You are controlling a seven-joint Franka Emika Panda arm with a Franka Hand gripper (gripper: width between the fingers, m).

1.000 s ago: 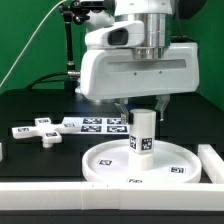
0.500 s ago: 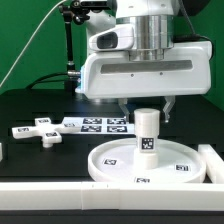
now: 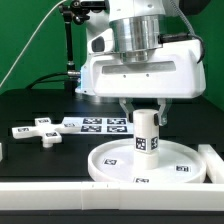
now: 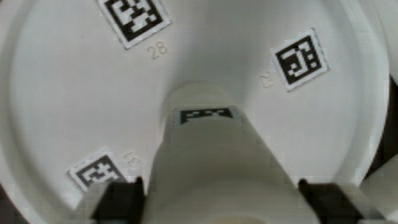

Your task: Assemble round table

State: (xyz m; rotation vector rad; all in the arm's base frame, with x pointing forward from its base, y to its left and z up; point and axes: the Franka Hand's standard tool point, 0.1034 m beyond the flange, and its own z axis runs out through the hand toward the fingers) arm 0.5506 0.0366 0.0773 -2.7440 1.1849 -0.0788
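Note:
The large rimmed round disc (image 3: 108, 166) lies flat near the front of the black table. The short cylindrical leg (image 3: 147, 140) stands upright on its middle, a tag facing the camera. My gripper (image 3: 146, 112) hangs straight above and is shut on the leg's top, one finger on each side. In the wrist view the leg (image 4: 222, 150) runs down to the disc (image 4: 214, 55), with my dark pads (image 4: 118, 196) against its sides. The cross-shaped foot piece (image 3: 35, 130) lies loose on the table at the exterior view's left.
The marker board (image 3: 95, 124) lies flat behind the disc. A long white border wall (image 3: 60, 190) runs along the front and turns up the exterior view's right side (image 3: 214, 160). A black stand (image 3: 70, 50) rises at the back.
The gripper moved the leg and the disc together a little toward the exterior view's right, then turned about its vertical axis. The tag on the leg shifted slightly sideways.

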